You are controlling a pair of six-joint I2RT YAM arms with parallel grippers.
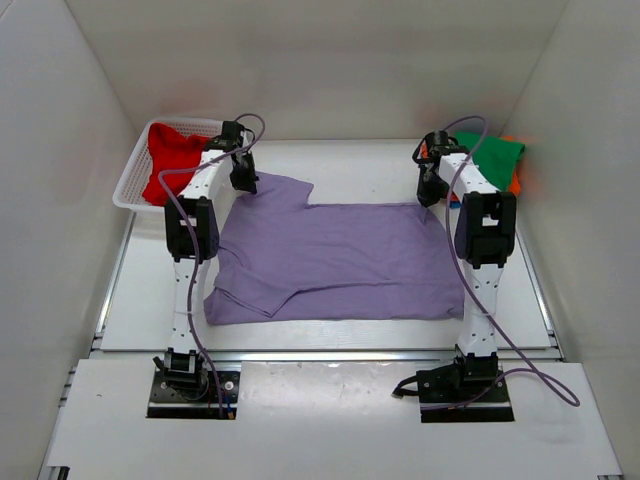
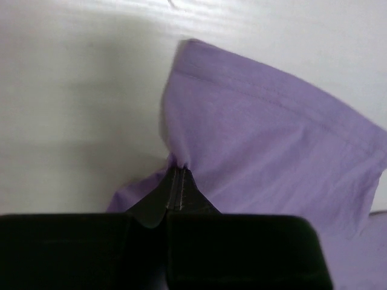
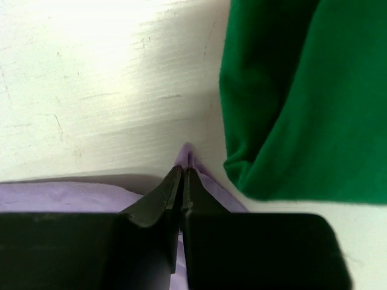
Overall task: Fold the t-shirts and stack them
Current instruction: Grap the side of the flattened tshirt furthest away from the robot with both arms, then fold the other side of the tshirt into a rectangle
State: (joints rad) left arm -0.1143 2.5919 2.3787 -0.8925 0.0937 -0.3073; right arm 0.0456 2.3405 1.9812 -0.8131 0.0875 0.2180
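- Lifting both pinched corners together, level and at one pace, looks the soundest way to carry the far edge over toward the near edge without skewing the fold.
- Red t-shirt: heaped in the white basket, left of the left gripper's fingers and apart from them.
- Left gripper: jaws closed on the far-left corner of the lavender t-shirt. The cloth bunches at the tips and spreads ahead and to their right.
- Right gripper: jaws closed on the far-right corner. A small lavender peak shows just past the tips, with the rest lying left of them.
- Green t-shirt: folded, just right of the right fingertips and not gripped. An orange t-shirt shows at its right edge.
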